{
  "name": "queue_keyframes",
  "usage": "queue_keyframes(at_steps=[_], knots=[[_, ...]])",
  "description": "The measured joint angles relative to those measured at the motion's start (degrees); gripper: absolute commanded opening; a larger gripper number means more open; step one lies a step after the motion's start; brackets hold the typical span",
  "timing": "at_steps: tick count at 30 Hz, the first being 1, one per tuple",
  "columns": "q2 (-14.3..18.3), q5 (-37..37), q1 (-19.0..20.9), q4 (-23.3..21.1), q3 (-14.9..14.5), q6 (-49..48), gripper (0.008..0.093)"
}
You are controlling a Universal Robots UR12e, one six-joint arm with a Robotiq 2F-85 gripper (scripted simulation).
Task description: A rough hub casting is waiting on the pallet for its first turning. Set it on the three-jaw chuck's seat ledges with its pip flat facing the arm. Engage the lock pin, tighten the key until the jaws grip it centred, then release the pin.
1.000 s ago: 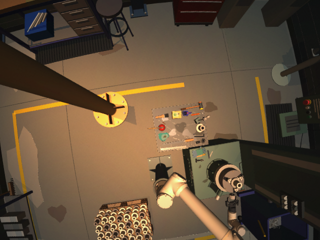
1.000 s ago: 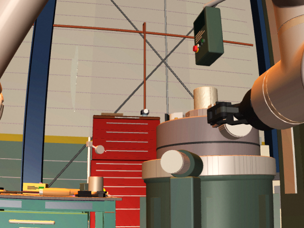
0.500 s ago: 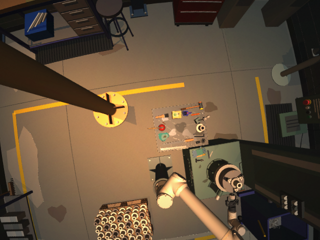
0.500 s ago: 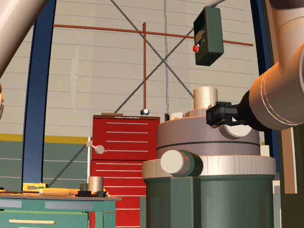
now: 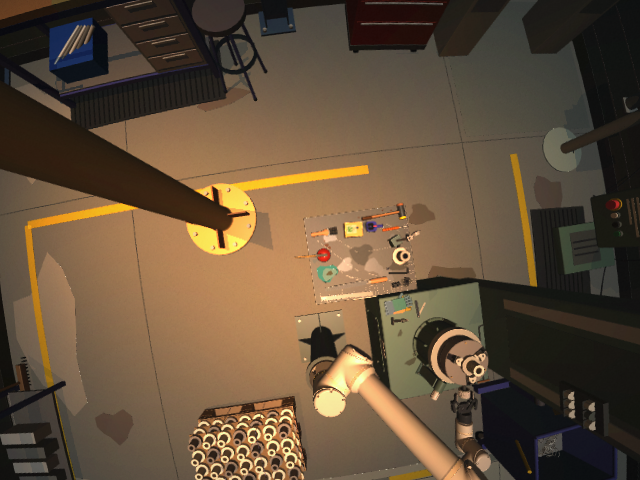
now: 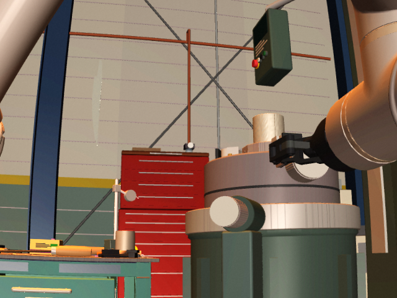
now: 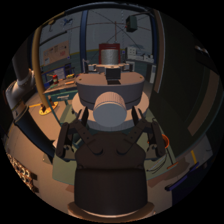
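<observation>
My gripper is open and holds nothing; its fingers stand on either side of the knurled key knob that sticks out of the chuck body's side. The hub casting, a pale cylinder, stands upright on top of the three-jaw chuck among the jaws. A second knurled knob, the lock pin, sticks out of the green collar lower down on the left of the chuck. From above, the gripper sits just at the near side of the chuck.
The chuck's green base and the dark lathe bed close in the right side. A pallet of castings lies on the floor to the left of the arm's base. A tool bench stands further back.
</observation>
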Motion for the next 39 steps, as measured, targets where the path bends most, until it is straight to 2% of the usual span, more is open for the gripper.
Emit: queue_keyframes(at_steps=[4, 39], knots=[[0.0, 0.0, 0.0, 0.0, 0.0, 0.0, 0.0934], [0.0, -0.02, -0.04, -0.02, -0.03, 0.01, 0.0234]])
